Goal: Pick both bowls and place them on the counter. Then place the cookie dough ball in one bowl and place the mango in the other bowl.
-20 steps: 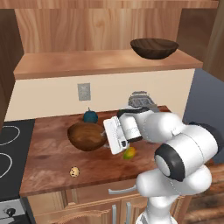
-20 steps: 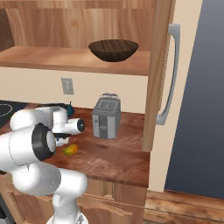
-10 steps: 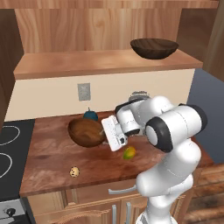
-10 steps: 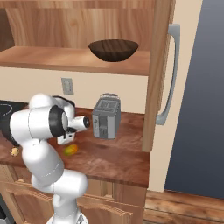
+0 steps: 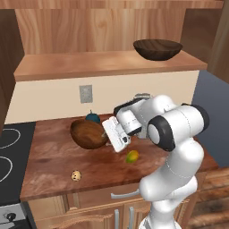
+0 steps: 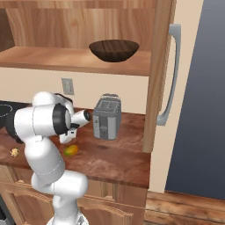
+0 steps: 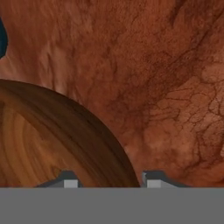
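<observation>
- Here, the robot's pincer (image 7: 108,180) straddles the rim of the deeper reddish-brown bowl (image 5: 88,133), one fingertip inside the wall and one outside, as the hand view shows; whether the jaws have clamped the wood or merely bracket it cannot be told.
- That bowl sits on the table (image 5: 53,161), tipped toward the arm, just in front of a dark teal fruit (image 5: 93,117) by the back wall.
- The wider, darker bowl (image 5: 158,48) rests on the wooden shelf (image 5: 89,65) above, untouched, well apart from the arm.
- The mango (image 5: 132,156) lies on the bare table just below the robot's hand, near the deep bowl but outside it.
- The cookie dough ball (image 5: 76,175) lies alone near the table's front edge, apart from both bowls.
- A grey toaster (image 6: 107,116) stands at the back of the table, beyond the arm.
- Judged from this, the job is at an early stage: one bowl is down on the table, the second has yet to leave the shelf, and neither food item is in a bowl.
</observation>
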Robot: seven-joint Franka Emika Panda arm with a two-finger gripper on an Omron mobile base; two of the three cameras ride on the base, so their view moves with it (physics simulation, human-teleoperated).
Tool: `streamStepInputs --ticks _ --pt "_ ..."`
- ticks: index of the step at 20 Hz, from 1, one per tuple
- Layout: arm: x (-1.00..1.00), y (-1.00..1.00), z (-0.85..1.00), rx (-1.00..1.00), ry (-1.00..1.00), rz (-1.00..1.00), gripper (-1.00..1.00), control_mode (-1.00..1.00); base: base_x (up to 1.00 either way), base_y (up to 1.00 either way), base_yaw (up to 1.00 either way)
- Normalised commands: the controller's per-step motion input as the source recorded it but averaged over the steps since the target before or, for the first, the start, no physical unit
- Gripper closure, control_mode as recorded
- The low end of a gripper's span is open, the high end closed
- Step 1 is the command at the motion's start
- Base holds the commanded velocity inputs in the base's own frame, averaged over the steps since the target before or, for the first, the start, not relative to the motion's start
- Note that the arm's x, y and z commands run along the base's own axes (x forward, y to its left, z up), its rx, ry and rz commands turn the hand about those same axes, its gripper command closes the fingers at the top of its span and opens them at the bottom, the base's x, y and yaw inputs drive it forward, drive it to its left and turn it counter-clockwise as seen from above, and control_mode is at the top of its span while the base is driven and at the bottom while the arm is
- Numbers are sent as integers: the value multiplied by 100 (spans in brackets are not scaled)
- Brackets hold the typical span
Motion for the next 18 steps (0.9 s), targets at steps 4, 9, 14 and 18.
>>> streamStepInputs --ticks 4,9,14,18 --pt "-12 3 3 -13 3 1 100 -100 0 0 0" --pt "-21 0 3 -10 0 0 100 -100 0 0 0" --pt "-12 0 0 -13 1 0 -100 -100 0 0 0" --pt "-1 0 10 -3 0 0 -100 -100 0 0 0"
